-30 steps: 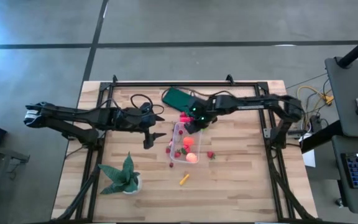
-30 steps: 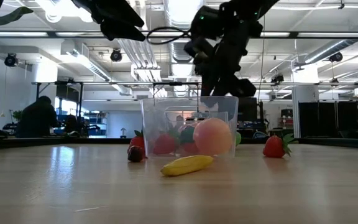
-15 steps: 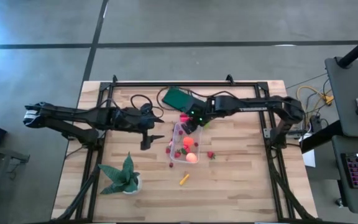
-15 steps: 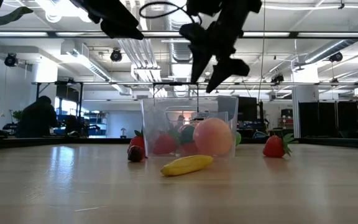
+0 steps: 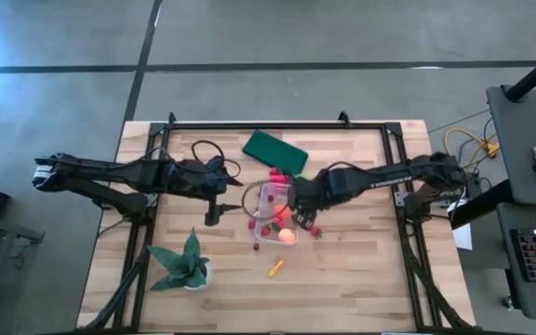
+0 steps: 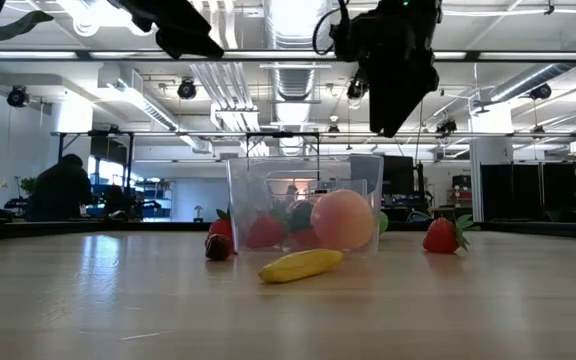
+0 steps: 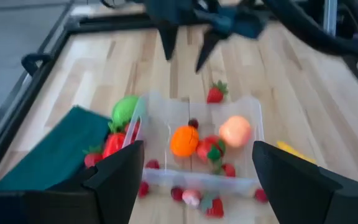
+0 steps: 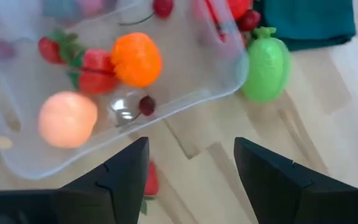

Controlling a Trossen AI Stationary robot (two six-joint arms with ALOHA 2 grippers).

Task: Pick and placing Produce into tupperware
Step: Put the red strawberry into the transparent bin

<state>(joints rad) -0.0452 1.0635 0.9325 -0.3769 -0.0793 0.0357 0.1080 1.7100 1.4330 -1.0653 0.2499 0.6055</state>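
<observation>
High view: the right gripper (image 5: 303,217) hangs with fingers spread at the tupperware's (image 5: 275,214) 3 o'clock edge; the left gripper (image 5: 215,207) waits at its 9 o'clock, well apart.

Low view: a yellow banana (image 6: 301,265) lies before the box.

Left wrist view: fingers apart; orange ball (image 7: 184,140) inside the box.

Right wrist view: lime-green piece (image 8: 265,68) outside, beside a green mat (image 8: 309,22). White lettering runs along the right arm in the high view.
</observation>
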